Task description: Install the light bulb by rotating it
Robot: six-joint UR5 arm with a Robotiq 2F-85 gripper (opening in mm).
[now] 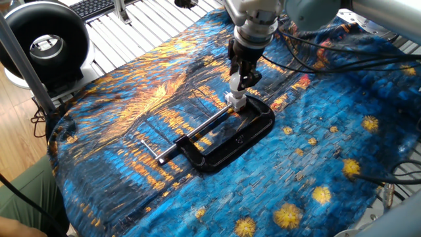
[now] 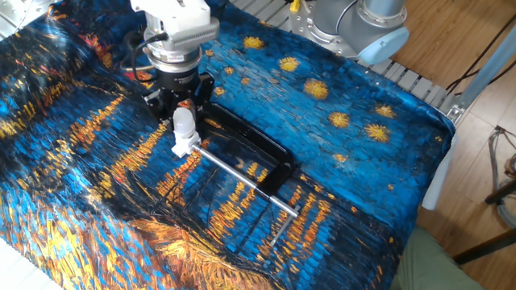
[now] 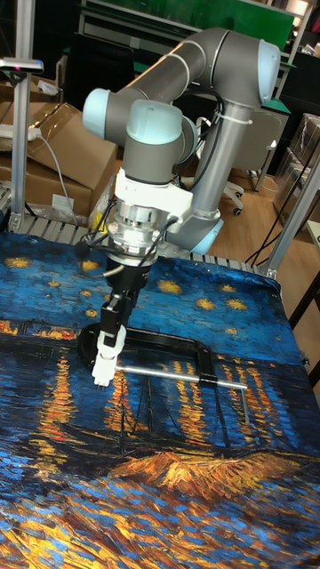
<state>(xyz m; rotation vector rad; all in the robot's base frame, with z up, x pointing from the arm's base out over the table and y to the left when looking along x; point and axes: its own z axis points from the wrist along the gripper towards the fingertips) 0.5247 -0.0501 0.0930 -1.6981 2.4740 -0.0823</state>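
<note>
The arm is reaching straight down with its end effector [image 2: 185, 109] clamping the light bulb [image 2: 185, 122], which is sitting upright in the socket block [image 2: 185, 145] at the clamp [image 1: 233, 137]; only the tall view is showing the elbow.

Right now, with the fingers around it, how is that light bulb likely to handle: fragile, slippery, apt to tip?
The light bulb looks like a small smooth matte globe, so it is probably light and may slip in the gripper under twisting. It stands upright in the white socket block, held by the black C-clamp, so tipping seems unlikely. If thin-walled, hard squeezing could crack it.
</note>
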